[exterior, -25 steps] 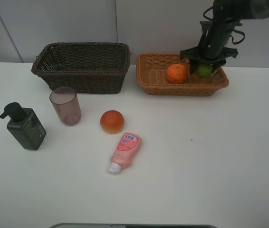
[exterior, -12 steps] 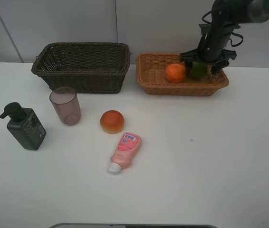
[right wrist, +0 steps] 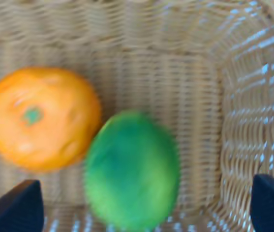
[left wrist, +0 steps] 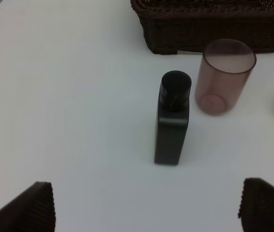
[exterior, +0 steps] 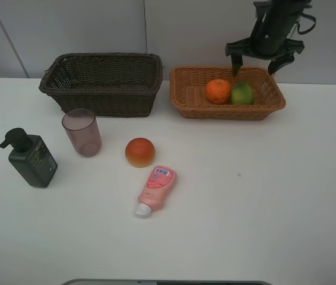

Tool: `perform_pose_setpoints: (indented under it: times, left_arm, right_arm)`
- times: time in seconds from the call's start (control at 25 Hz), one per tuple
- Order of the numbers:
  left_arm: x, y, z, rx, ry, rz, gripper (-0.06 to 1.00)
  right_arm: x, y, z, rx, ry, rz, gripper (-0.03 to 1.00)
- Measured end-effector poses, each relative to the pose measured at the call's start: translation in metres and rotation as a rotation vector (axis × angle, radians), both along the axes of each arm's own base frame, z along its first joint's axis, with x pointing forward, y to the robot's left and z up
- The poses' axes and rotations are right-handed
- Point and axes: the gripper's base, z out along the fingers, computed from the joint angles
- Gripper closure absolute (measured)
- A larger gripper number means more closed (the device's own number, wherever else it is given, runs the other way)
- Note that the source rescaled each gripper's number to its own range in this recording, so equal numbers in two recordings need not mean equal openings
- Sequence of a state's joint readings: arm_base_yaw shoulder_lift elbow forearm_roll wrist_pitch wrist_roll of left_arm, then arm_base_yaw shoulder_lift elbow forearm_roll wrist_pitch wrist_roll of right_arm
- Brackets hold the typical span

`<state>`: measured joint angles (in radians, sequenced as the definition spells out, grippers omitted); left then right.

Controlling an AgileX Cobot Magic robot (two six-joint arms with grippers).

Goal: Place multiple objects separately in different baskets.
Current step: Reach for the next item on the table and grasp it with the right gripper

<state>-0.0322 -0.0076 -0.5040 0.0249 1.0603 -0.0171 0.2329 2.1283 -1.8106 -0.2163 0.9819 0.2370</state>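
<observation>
1. Since the earlier frame the right gripper point(exterior: 254, 68) has risen out of the tan basket point(exterior: 227, 113) and spread its jaws. The lime point(exterior: 242, 93), then between the fingers, now lies free on the basket floor.
2. Right gripper: jaws wide, nothing between them, hanging above the basket's back rim. In the right wrist view both fingertips are well clear of the fruit below.
3. Lime: on its side in the right half of the tan basket, touching the orange point(exterior: 218, 91) that sits just to its left.
4. Left gripper point(left wrist: 151, 208): seen in the left wrist view only. Jaws wide, holding nothing, above bare table point(exterior: 263, 208) near the pump bottle point(exterior: 32, 159).
5. Pump bottle: upright on the table at far left, well apart from both baskets.
6. Mauve cup point(exterior: 82, 132): upright, mouth up, just in front of the dark brown basket point(exterior: 105, 101), between the pump bottle and the red-orange fruit point(exterior: 140, 152).
7. Red-orange fruit: on the table near the middle, just behind the pink bottle point(exterior: 156, 187).
8. Pink bottle: lying flat, white cap towards the front edge of the table.
9. Dark brown basket: at back left, beside the tan one. The far inner wall shows only weave, and the floor is hidden behind the front wall.
</observation>
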Motion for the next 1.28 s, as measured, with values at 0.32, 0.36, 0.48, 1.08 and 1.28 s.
perform_pose_setpoints:
  times: [0.32, 0.36, 0.48, 1.08, 1.28]
  left_arm:
    - [0.000, 0.000, 0.000, 0.000, 0.000, 0.000, -0.04]
    - [0.000, 0.000, 0.000, 0.000, 0.000, 0.000, -0.04]
    - [0.000, 0.000, 0.000, 0.000, 0.000, 0.000, -0.04]
    - [0.000, 0.000, 0.000, 0.000, 0.000, 0.000, -0.04]
    - [0.000, 0.000, 0.000, 0.000, 0.000, 0.000, -0.04]
  right_arm:
    - [-0.032, 0.063, 0.008, -0.045, 0.106, 0.199, 0.11]
    - [-0.037, 0.075, 0.008, -0.038, 0.114, 0.231, 0.11]
    - [-0.055, 0.112, 0.011, -0.006, 0.122, 0.327, 0.11]
    - [-0.149, 0.235, 0.014, 0.042, 0.142, 0.624, 0.11]
    - [-0.154, 0.244, 0.011, 0.057, 0.121, 0.584, 0.07]
